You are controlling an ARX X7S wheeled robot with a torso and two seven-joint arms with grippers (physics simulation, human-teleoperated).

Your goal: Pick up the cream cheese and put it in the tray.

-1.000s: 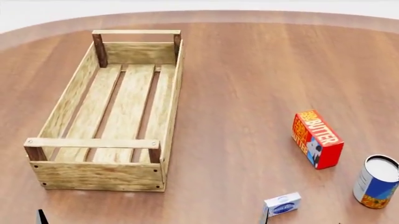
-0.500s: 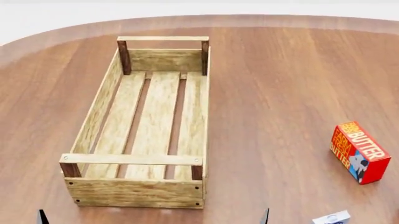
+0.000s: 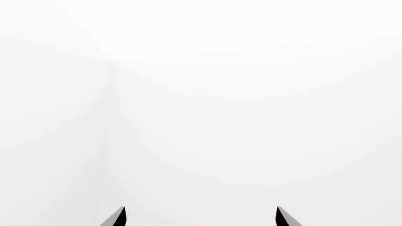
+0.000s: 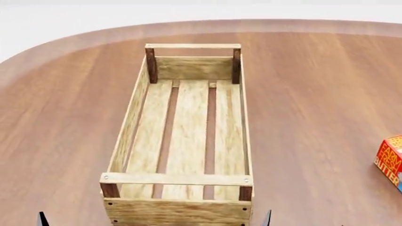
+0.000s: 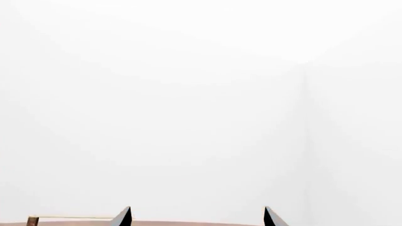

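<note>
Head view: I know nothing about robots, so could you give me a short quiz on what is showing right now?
1. True or false: something lies inside the tray.
2. Which shows in the head view? A: butter box. B: cream cheese. C: both.
3. Going by the wrist views, are the left gripper and the right gripper open or shut?

Key: 1 false, the tray is empty. 2 A, the box is cut off by the picture's right edge. 3 open, each pair of fingertips stands well apart.
</note>
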